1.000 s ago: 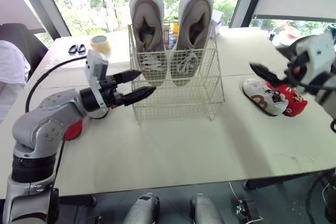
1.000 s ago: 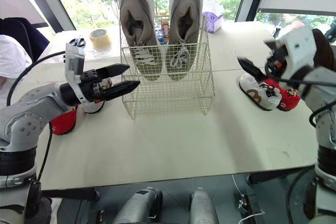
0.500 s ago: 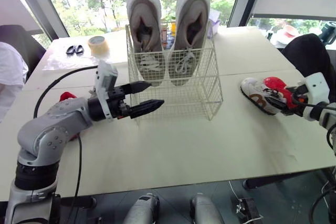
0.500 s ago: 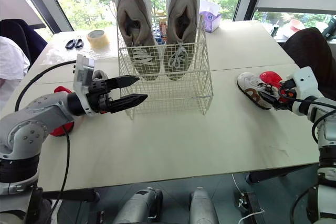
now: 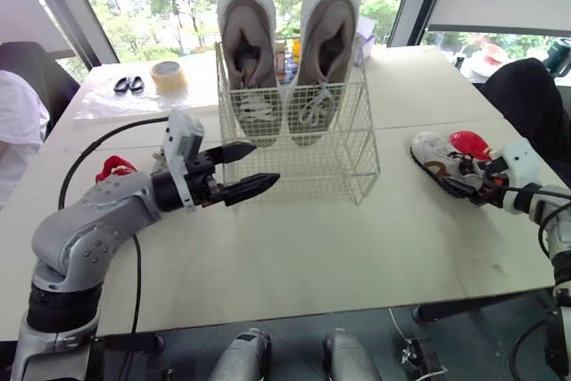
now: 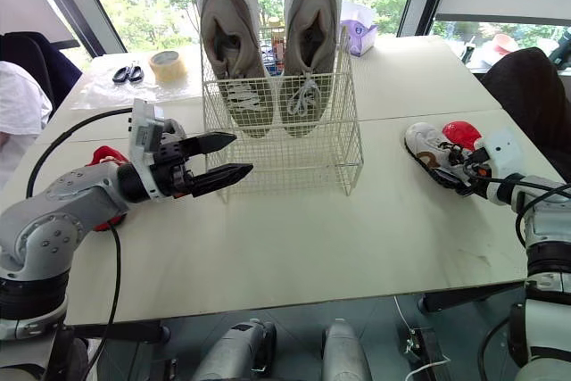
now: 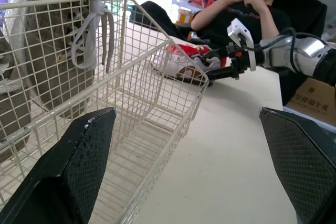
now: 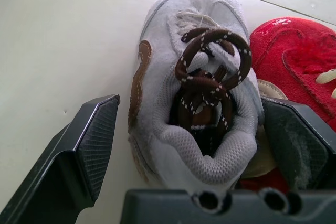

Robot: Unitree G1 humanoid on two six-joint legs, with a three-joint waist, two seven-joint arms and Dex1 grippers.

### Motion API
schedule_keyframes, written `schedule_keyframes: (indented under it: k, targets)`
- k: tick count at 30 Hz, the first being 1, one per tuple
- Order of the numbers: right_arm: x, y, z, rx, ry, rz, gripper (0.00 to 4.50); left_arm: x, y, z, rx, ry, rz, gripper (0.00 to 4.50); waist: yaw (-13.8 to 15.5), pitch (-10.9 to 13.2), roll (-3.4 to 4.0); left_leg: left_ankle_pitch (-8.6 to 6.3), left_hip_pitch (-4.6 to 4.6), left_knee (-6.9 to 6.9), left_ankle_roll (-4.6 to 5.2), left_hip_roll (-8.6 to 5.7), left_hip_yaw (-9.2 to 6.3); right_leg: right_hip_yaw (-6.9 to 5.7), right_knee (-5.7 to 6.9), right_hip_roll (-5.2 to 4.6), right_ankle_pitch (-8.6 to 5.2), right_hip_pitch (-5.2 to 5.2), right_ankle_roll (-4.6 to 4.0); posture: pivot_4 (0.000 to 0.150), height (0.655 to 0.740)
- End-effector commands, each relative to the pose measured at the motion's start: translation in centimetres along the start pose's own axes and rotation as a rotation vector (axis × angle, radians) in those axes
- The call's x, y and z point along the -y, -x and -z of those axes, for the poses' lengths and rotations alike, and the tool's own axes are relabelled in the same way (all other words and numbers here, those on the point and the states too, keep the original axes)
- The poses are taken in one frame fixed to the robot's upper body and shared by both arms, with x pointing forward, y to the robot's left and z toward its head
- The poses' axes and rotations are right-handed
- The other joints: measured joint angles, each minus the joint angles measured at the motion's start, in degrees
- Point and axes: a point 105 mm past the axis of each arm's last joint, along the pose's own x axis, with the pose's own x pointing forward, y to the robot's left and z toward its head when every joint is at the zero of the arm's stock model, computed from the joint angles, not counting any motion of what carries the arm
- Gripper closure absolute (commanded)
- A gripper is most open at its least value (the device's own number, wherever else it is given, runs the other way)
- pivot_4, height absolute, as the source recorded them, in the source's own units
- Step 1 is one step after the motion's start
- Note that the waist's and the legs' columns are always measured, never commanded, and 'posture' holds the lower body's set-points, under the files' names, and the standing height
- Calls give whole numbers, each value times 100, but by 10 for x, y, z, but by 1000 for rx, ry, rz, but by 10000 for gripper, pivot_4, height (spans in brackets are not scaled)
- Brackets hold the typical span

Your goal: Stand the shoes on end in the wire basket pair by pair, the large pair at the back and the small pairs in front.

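1. My right claw (image 6: 466,169) is spread wide and grips nothing; the small grey shoe (image 8: 157,103) lies on the table (image 5: 312,256) between its two fingers, heel end nearest the palm, toe pointing away from it; I cannot tell whether either pad is touching yet.
2. I judge the wide spread is there to take the shoe across its width; one finger stands clear of the shoe's outer side, while the other sits on the side where the red shoe (image 8: 294,45) presses against the grey one, so that side is crowded.
3. My left claw (image 5: 250,169) is also open and empty, held off the table; the wire basket (image 5: 303,158) is just beyond its fingertips, with the near front corner closest.
4. I read that hold as waiting, or ready to steady the basket; it is light wire and could slide when a shoe goes in.
5. The large pair (image 5: 248,42) stands on end at the back of the basket, further from the left claw than the front wall; the front space is free, which suits the small pairs.
6. From the right claw the basket is well apart, across open table; the grey shoe must be closed on, lifted and carried over.
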Motion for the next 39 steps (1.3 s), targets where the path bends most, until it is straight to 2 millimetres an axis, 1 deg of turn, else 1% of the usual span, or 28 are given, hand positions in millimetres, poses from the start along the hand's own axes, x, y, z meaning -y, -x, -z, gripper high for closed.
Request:
schedule_keyframes:
  k: [1,3,4,6,8,9,10,11,13,14,17,19,20,21,23,24,26,27,31,34,36,39]
  targets:
    - [-2,-2,8,-14,-21,-10,2511,4,-2,-7,19,-54,3,153,4,0,-1,0,1,0,0,0,0,0,-1,0,0,3,0,1500,7400]
    - [0,-2,3,-1,-21,-5,8614,3,-3,-6,16,-55,2,0,11,0,0,0,6,1,0,0,0,-1,-3,0,0,9,0,1500,7400]
    - [1,-2,0,9,-22,-4,12381,2,-3,-6,15,-56,1,0,9,0,0,0,7,1,1,-1,-1,-1,-4,0,0,12,0,1500,7400]
    - [2,-2,-7,28,-14,-6,22715,1,-4,-7,15,-61,1,0,4,0,0,-1,7,1,1,-1,0,0,-5,0,0,12,0,1500,7400]
    - [3,-1,-18,57,1,-6,32227,-2,-4,-10,17,-64,0,0,5,0,0,-1,8,0,1,-1,-1,-1,-4,0,0,11,0,1500,7400]
    - [4,-1,-24,71,13,1,36282,-3,-4,-12,23,-62,-1,0,3,0,0,-1,7,-1,1,-1,-1,-1,-4,0,0,10,0,1500,7400]
    - [4,0,-27,78,19,7,39408,-4,-4,-13,27,-59,-1,0,2,1,1,-1,7,-1,1,-1,-1,-1,-4,0,0,9,0,1500,7400]
    - [4,2,-39,110,40,12,41079,-4,-3,-15,36,-53,2,0,2,1,1,-1,7,-1,1,-1,-1,0,-4,0,0,8,0,1500,7400]
    - [3,10,-66,188,82,24,41079,-6,-2,-21,59,-40,5,0,4,6,9,-1,5,-2,1,-1,-1,1,-4,0,0,5,0,1500,7400]
    - [1,16,-87,252,108,35,41079,-8,-2,-25,70,-33,4,0,2,8,12,-1,4,-2,1,-1,-1,1,-3,-1,0,3,0,1500,7400]
    - [-15,40,-143,422,188,47,41079,-13,0,-34,91,-10,8,0,-1,13,21,-1,-7,-6,0,0,-1,2,1,0,0,-14,1,1500,7400]
    - [-25,55,-171,520,217,50,41079,-15,0,-38,98,-1,18,0,5,13,21,-1,-12,-6,0,1,-2,1,2,0,0,-21,2,1500,7400]
    - [-33,65,-187,581,228,32,41079,-16,0,-41,103,3,24,0,9,13,20,-1,-13,-6,0,1,-4,0,1,1,0,-21,2,1500,7400]
    - [-46,76,-203,652,234,-10,41079,-17,0,-45,114,10,29,0,10,13,20,-1,-15,-5,0,1,-4,-1,1,1,0,-21,2,1500,7400]
    - [-71,92,-223,739,252,-99,41079,-19,0,-52,134,23,40,0,18,14,18,-1,-17,-3,0,0,-5,-1,0,0,0,-21,2,1500,7400]
    - [-92,99,-233,773,305,-169,41079,-19,-1,-57,148,33,61,0,18,14,18,-1,-18,-1,0,0,-7,-2,0,0,0,-21,2,1500,7400]
    - [-125,107,-242,807,395,-276,41079,-18,-3,-65,163,53,105,0,21,16,15,-1,-21,1,0,0,-10,-5,0,-1,1,-21,2,1500,7400]
    - [-138,108,-242,813,425,-326,41079,-16,-6,-69,172,63,128,0,17,16,15,-1,-22,1,0,0,-11,-6,0,-1,0,-21,2,1500,7400]
    - [-175,103,-232,781,560,-474,41079,-16,-15,-75,170,101,189,0,11,16,7,-2,-22,5,2,-2,-12,-9,-4,-1,1,-16,3,1500,7400]
    - [-188,92,-222,761,690,-504,41079,-15,-19,-77,153,108,226,0,9,17,6,-2,-22,7,2,-3,-11,-8,-3,-1,1,-17,3,1500,7400]
    - [-192,85,-215,753,758,-508,41079,-14,-19,-79,153,118,244,0,5,18,5,-2,-22,5,2,-3,-11,-8,-3,-1,1,-19,3,1500,7400]
    - [-195,78,-215,777,818,-490,41079,-6,-17,-81,150,138,294,0,2,19,5,-1,-24,5,1,-3,-11,-8,-2,-1,1,-23,4,1500,7400]
